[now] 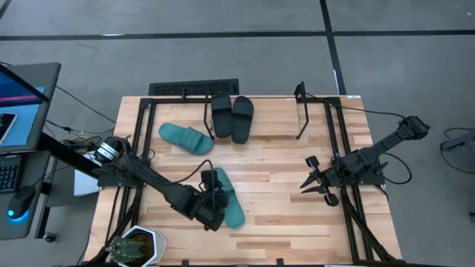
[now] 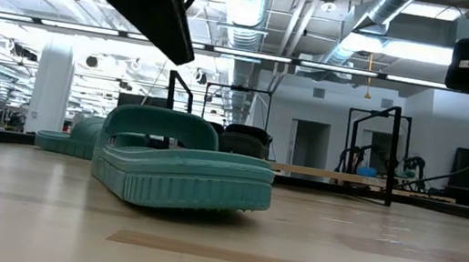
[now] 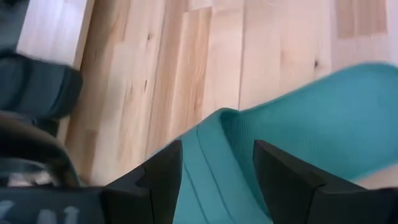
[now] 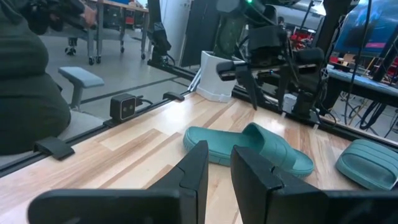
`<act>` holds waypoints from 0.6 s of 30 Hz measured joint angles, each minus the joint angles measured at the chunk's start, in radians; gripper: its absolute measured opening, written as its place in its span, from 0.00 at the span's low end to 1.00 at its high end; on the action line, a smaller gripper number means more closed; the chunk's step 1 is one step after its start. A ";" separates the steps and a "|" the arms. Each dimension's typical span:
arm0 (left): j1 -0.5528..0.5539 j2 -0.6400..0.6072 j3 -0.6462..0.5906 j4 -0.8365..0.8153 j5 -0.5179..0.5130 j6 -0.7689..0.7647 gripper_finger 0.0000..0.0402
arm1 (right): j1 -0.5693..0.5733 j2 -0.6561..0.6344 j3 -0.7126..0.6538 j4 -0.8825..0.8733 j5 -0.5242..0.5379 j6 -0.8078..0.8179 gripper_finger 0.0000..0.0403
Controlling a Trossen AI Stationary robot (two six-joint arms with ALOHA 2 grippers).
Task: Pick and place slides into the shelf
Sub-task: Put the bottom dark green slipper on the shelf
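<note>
A teal slide (image 1: 228, 197) lies flat on its sole near the table's front, also in the low view (image 2: 182, 174). My left gripper (image 1: 213, 185) is open and hovers just above it, its fingers (image 3: 163, 177) over the slide's teal surface (image 3: 298, 124) and clear of it in the low view (image 2: 156, 5). A second teal slide (image 1: 185, 138) lies at the far left. Two black slides (image 1: 232, 117) lie side by side at the left end of the shelf (image 1: 300, 111). My right gripper (image 1: 308, 178) is open and empty at the right.
A black slotted grille (image 1: 194, 89) lies at the far edge. A potted plant (image 1: 137, 248) stands at the front left corner. Black frame rails (image 1: 349, 208) run along both table sides. A person (image 4: 25, 93) sits beyond the table.
</note>
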 joint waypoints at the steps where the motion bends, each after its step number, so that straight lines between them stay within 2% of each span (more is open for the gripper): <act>1: -0.001 0.000 0.000 -0.002 0.000 -0.032 0.46 | 0.000 0.000 0.000 -0.001 0.000 0.000 0.15; 5: -0.001 0.000 0.000 -0.014 0.000 -0.127 0.46 | 0.000 0.000 0.000 -0.002 0.000 0.000 0.15; 9: -0.001 0.045 0.001 -0.013 0.004 -0.144 0.46 | 0.000 0.000 0.000 -0.002 0.000 0.000 0.15; 13: 0.014 0.112 0.001 -0.009 0.058 -0.152 0.46 | 0.000 0.000 0.000 -0.003 0.000 0.000 0.15; 18: 0.030 0.148 0.000 -0.039 0.048 -0.187 0.46 | 0.000 0.000 0.000 -0.006 0.000 0.000 0.15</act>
